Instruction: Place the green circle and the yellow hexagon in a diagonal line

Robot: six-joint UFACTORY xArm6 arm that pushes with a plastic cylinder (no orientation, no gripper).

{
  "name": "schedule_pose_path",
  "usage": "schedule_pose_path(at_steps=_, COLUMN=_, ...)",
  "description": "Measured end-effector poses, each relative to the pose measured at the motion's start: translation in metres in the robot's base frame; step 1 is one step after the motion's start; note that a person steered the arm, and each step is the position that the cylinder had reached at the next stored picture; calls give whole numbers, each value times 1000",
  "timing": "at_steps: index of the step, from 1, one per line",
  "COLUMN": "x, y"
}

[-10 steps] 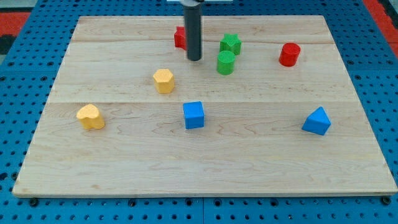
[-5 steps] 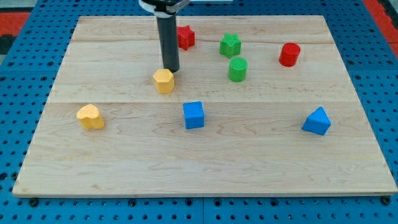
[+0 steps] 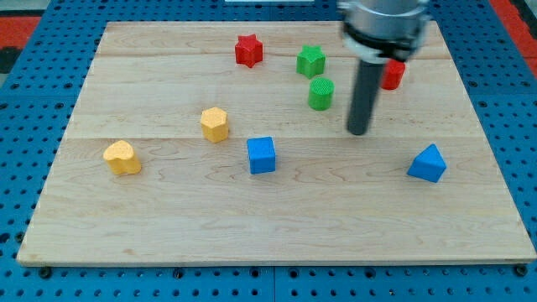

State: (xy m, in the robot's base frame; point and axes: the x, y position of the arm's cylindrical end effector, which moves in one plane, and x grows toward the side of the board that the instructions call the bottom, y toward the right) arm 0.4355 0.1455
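The rod's tip (image 3: 358, 132), which has no fingers to open or close, is in motion, right of the green cylindrical circle block (image 3: 320, 93); it should nudge gently leftward toward the yellow hexagon block (image 3: 215, 124).

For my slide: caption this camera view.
Tip is in motion, right of the green circle, far from the yellow hexagon.

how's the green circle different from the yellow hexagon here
The green circle is green and round-sided; the yellow hexagon is yellow with flat facets. The green circle sits nearer the view's top and right, just left of my tip; the yellow hexagon lies lower and further left, well away from my tip. Both are small blocks standing apart from their neighbours on the wooden board.
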Motion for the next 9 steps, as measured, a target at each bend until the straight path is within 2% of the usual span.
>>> schedule_pose_path(at_steps=1, x=0, y=22)
schedule_pose_path(at_steps=3, x=-18, y=170)
schedule_pose_path(at_steps=8, x=-51, y=180)
schedule_pose_path(at_steps=9, x=-84, y=147)
